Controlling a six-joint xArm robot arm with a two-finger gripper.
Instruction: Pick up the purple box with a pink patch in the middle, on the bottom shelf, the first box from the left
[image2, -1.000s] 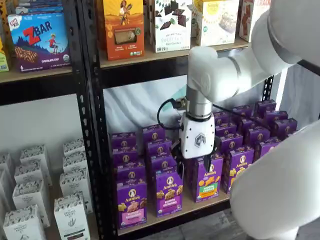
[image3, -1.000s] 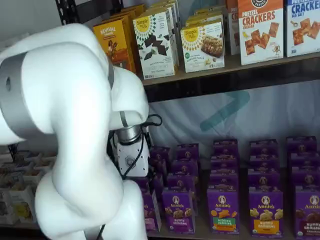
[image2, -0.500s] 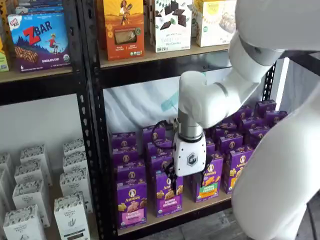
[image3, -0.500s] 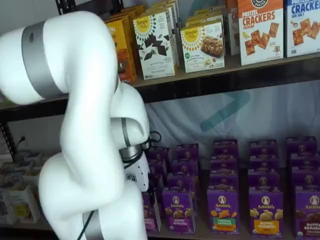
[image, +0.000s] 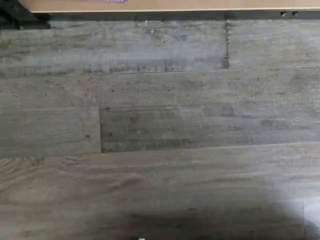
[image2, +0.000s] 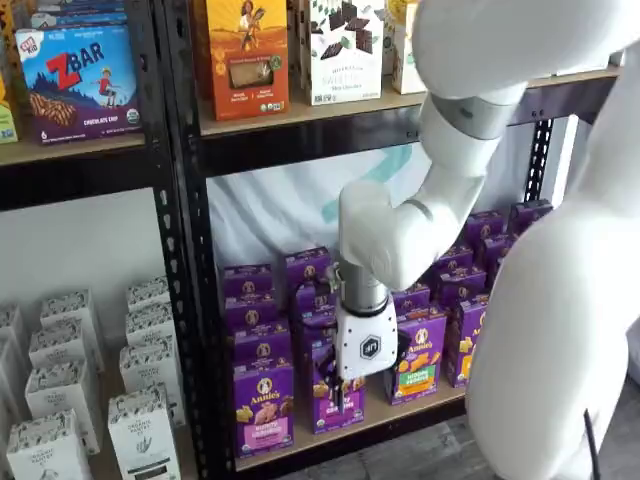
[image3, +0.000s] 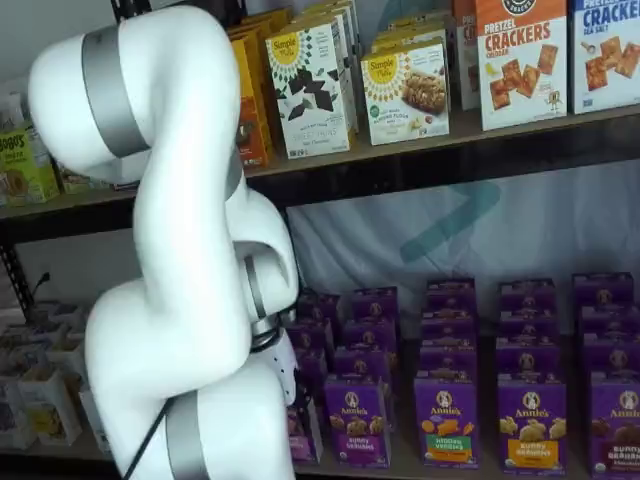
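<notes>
The purple box (image2: 263, 405) with a pink band stands upright at the front left of the bottom shelf (image2: 425, 404). In a shelf view, the gripper (image2: 336, 386) hangs in front of the neighbouring purple carton (image2: 338, 403), just right of the purple box. Its white body faces the camera and its black fingers blend with the cartons, so no gap can be made out. In a shelf view, the white arm hides most of the gripper (image3: 297, 386) and of the purple box (image3: 302, 432). The wrist view shows only the floor and the shelf board's edge (image: 200, 5).
More purple Annie's cartons (image2: 415, 360) fill the bottom shelf in rows, one with a green-orange patch. The higher board holds orange and white cartons (image2: 247, 55). White cartons (image2: 140, 425) stand in the left bay. A black upright (image2: 190, 300) stands just left of the purple box.
The arm has swung left and down. The gripper dropped from in front of the green-orange patched carton to the front row, one carton right of the purple box.
</notes>
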